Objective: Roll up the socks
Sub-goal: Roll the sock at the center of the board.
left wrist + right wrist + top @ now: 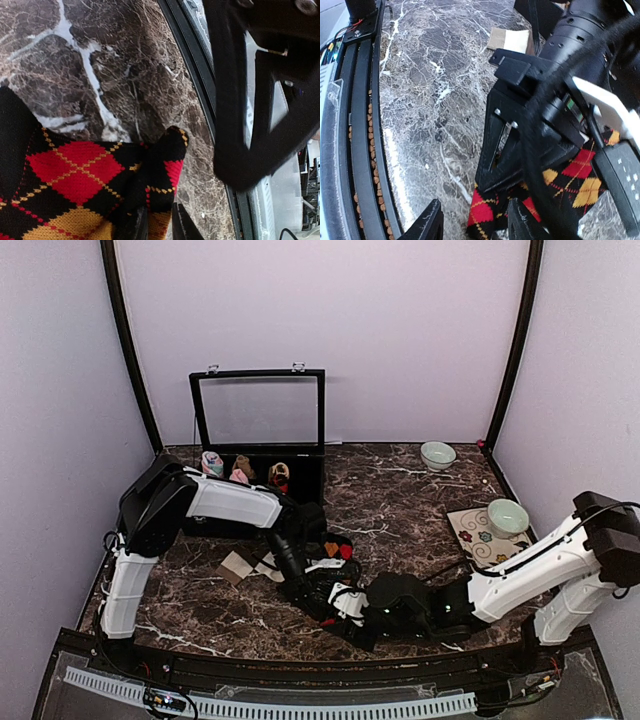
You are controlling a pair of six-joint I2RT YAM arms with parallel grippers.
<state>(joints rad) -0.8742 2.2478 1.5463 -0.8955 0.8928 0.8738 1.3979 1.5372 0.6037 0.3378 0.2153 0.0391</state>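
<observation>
The black argyle sock (75, 175) with red and orange diamonds lies on the marble near the front edge. My left gripper (157, 226) is shut on a fold of it, with fabric pinched between the two dark fingers. The right wrist view shows the same sock (487, 215) with its end lying between the spread fingers of my right gripper (475, 225), which is open. Overhead, both grippers meet at the table's front centre, left gripper (322, 602) and right gripper (347, 624). A cream and brown sock (242, 566) lies flat to the left of them, untouched.
A black case (258, 455) with its glass lid up stands at the back, rolled sock bundles (240, 470) inside. A pale bowl (437, 454) sits back right. Another bowl (507, 516) rests on a floral mat (470, 535). The table's front rail (362, 125) runs close by the grippers.
</observation>
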